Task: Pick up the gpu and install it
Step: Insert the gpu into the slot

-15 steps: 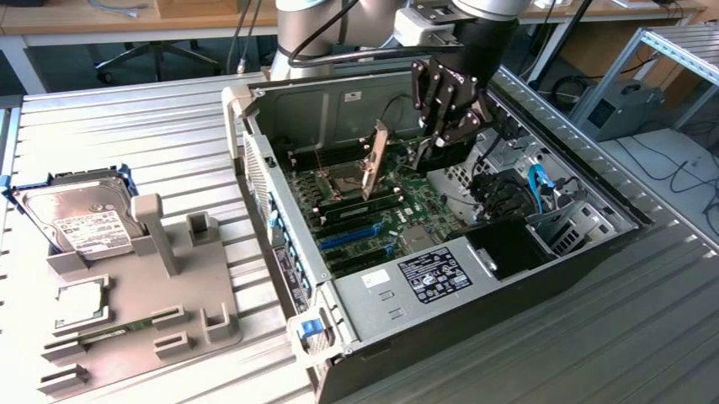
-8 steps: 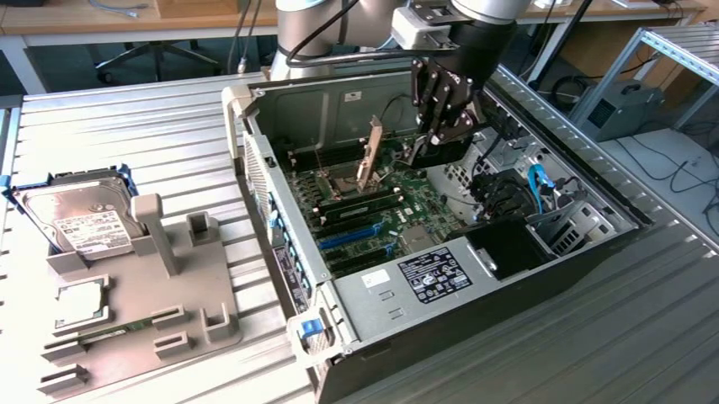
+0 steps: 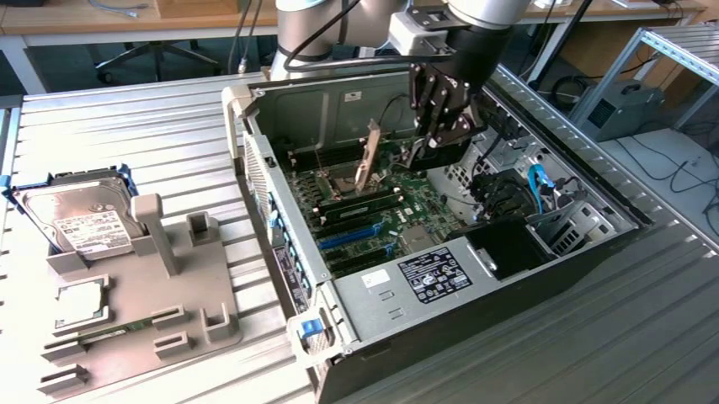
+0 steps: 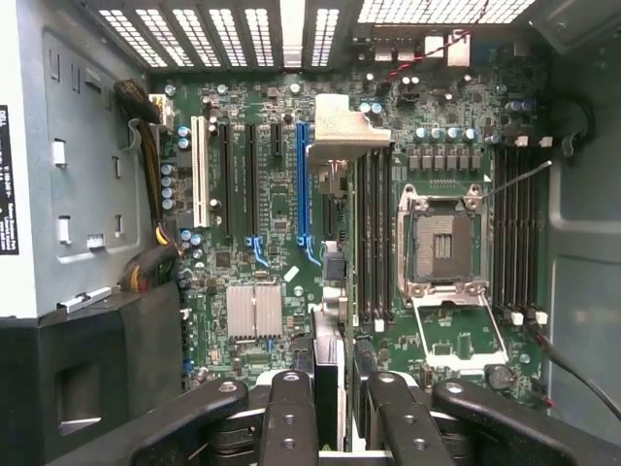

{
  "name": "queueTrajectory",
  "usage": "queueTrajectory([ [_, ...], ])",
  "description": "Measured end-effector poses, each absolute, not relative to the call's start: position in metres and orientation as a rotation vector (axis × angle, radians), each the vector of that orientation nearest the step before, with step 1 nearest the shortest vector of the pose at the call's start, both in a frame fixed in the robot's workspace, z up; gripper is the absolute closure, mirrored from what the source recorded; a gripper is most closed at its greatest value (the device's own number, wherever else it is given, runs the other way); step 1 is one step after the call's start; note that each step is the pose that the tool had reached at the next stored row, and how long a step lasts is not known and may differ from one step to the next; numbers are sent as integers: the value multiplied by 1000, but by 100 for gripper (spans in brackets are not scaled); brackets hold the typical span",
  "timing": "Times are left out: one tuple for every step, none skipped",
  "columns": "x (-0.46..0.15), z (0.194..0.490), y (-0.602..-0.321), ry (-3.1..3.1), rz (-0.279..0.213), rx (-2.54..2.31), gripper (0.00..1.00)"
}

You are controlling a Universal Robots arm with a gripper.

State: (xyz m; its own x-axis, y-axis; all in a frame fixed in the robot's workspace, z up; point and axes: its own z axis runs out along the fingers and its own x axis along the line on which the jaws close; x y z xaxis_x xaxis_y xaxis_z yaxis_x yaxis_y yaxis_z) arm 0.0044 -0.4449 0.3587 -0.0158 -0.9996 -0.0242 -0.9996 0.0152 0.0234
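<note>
Fingers (image 4: 289,417) of the gripper (image 4: 335,393) are clamped on the gpu (image 4: 342,136), which is held edge-on above the board, just beside the blue slot (image 4: 301,175). The step looks like alignment for insertion; seating calls for the card edge square over its slot, bracket toward the rear grille. The open case (image 3: 393,295) lies on a ribbed metal table (image 3: 113,135), a drive (image 3: 79,220) well apart, desks behind

gpu (image 4: 340,136), thin card edge-on, silver bracket at one end, seemingly upright over motherboard slots (image 4: 303,184)
</note>
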Motion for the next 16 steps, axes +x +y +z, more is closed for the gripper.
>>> queueTrajectory([
  [4,358,-445,2238,53,-2203,74],
  [4,358,-445,2238,53,-2203,74],
  [4,358,-445,2238,53,-2203,74],
  [4,357,-445,2238,53,-2203,74],
  [4,357,-445,2238,53,-2203,74],
  [3,357,-446,2238,53,-2203,74],
  [3,356,-446,2238,53,-2203,74],
  [2,356,-446,2238,53,-2203,74],
  [2,356,-446,2238,53,-2203,74],
  [2,356,-446,2238,53,-2203,74],
  [1,356,-446,2238,53,-2203,74],
  [1,356,-446,2238,53,-2203,74],
  [0,355,-447,2238,53,-2203,74],
  [0,355,-447,2238,53,-2203,74],
  [0,355,-447,2237,53,-2203,74],
  [0,355,-447,2237,53,-2203,74],
])
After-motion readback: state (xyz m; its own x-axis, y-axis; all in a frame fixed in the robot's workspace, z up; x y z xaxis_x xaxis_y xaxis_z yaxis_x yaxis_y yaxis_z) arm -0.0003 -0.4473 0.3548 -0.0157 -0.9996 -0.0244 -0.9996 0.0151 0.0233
